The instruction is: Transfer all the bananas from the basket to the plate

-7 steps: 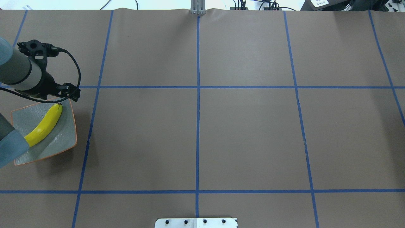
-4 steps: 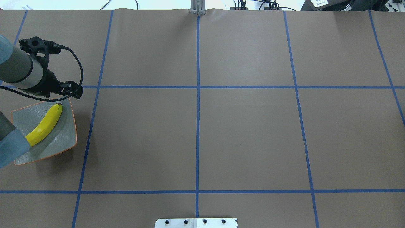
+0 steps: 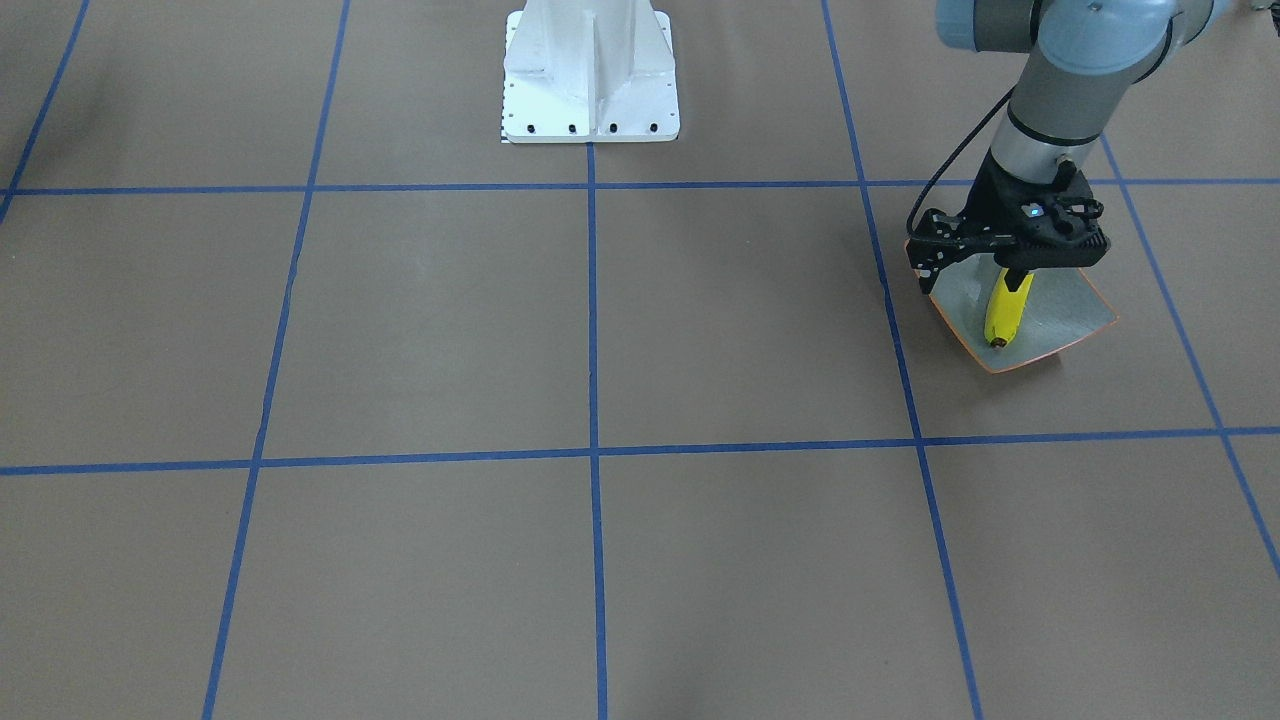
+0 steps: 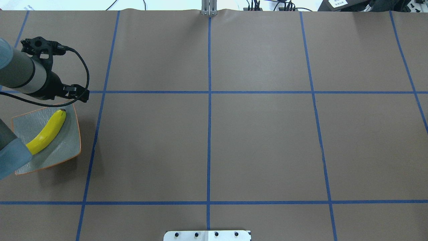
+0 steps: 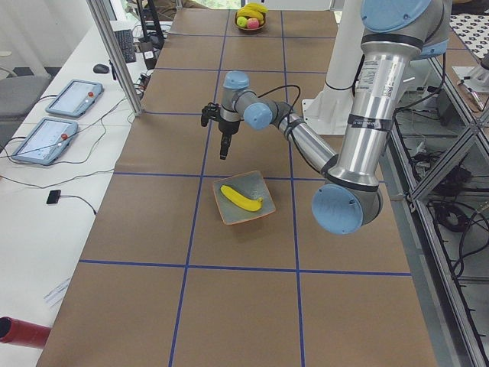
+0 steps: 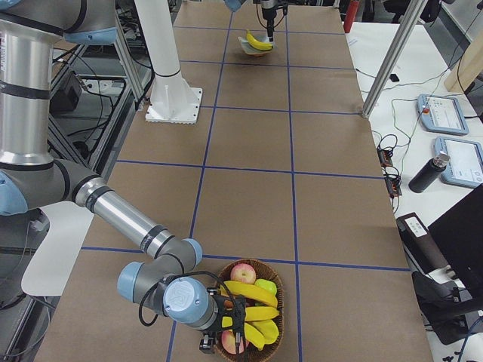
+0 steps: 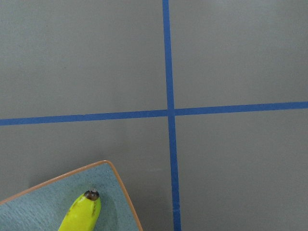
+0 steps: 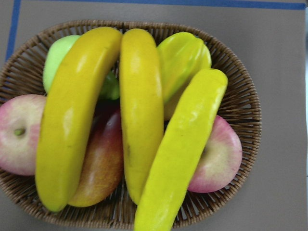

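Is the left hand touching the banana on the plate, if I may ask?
Apart. The exterior left view shows the left hand hanging clear of the banana, bare table between.

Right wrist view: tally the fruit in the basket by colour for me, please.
Yellow bananas: 3
Pink apples: 2
Green fruits: 2
Red-orange fruit: 1
Total: 8 showing in the basket; anything underneath is hidden.

One banana [image 4: 46, 134] lies on the plate [image 4: 68, 147] at the table's [image 4: 260, 140] left end — three bananas [image 8: 139, 110] in the basket [image 8: 243, 101], far right.
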